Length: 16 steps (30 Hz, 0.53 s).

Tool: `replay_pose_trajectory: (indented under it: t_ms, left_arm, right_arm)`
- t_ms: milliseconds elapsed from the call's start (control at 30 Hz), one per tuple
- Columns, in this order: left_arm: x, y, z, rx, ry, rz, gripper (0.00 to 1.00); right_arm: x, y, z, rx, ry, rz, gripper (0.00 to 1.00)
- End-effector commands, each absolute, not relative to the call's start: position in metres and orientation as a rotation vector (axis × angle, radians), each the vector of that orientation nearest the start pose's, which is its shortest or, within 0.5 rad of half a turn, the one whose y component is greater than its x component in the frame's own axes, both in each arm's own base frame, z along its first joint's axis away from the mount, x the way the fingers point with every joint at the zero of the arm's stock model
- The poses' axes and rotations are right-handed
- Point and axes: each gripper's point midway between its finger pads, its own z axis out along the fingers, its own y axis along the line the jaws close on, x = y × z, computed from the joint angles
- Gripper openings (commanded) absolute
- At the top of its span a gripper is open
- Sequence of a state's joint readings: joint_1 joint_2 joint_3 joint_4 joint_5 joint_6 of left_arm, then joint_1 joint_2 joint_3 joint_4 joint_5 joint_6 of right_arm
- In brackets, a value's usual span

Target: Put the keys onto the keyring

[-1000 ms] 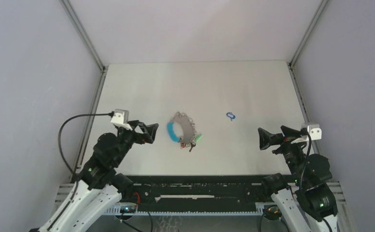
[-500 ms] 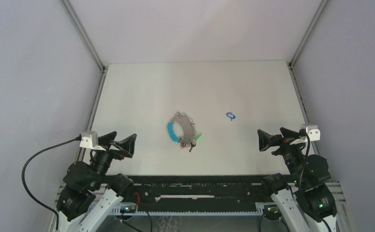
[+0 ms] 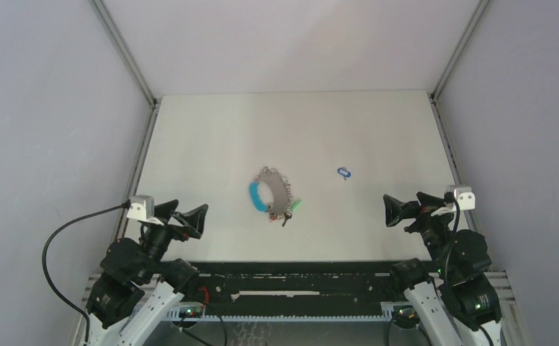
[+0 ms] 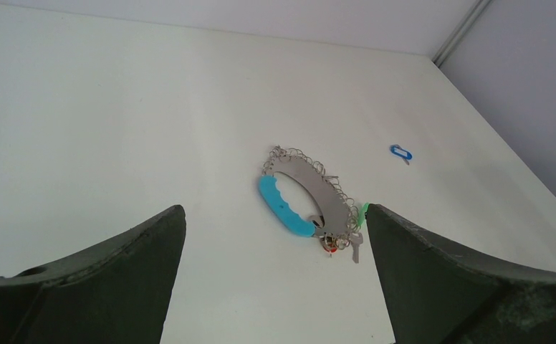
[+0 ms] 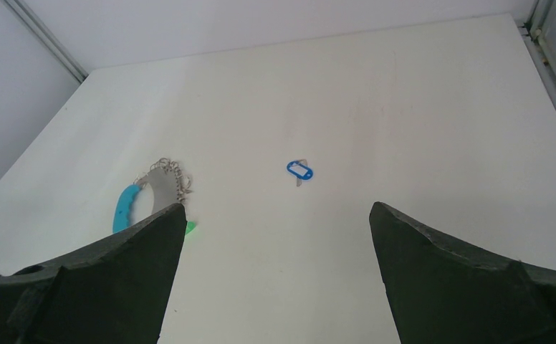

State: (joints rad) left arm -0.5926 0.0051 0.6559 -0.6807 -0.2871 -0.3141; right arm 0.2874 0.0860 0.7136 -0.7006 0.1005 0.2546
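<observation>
1. Near the middle of the white surface (image 3: 212,137) lies the keyring (image 3: 269,193), a large thin grey metal hoop with a light-blue sleeve along one arc and a fringe of small silver links.
2. At the keyring's near end sits a cluster of tiny keys (image 4: 339,242). A green plastic tag (image 4: 362,211) juts out to its right beside a silver blade and a reddish speck. Whether each is truly threaded on is too small to tell.
3. Right of the keyring, well apart from it, a small blue-tagged key (image 3: 344,173) lies loose on the surface.
4. The left gripper (image 3: 190,209) has pulled back from just left of the keyring to a spot well apart from it, toward the near edge. Its jaws are spread wide and hold nothing.
5. The right gripper (image 3: 405,203) stays to the near right of the keyring, jaws likewise released and empty.
6. With the left arm withdrawn, nothing steadies the keyring. I judge the work at its near end is over for now and the blue-tagged key is what remains, likeliest for the right arm.
</observation>
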Motion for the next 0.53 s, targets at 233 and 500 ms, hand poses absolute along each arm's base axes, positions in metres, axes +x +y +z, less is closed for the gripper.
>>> replay_pose_trajectory:
  t_ms: [233,500]
  left_arm:
    - [0.1296,-0.0475,0.2878,-0.017,1.448,-0.559,1.0]
    - [0.13,-0.0472,0.2875,-0.014,1.448,-0.553,1.0]
  right_arm:
    - [0.1633,0.0392,0.273,0.075,1.64,0.337,1.0]
    - [0.1639,0.04,0.2717,0.072,1.648,0.338,1.0]
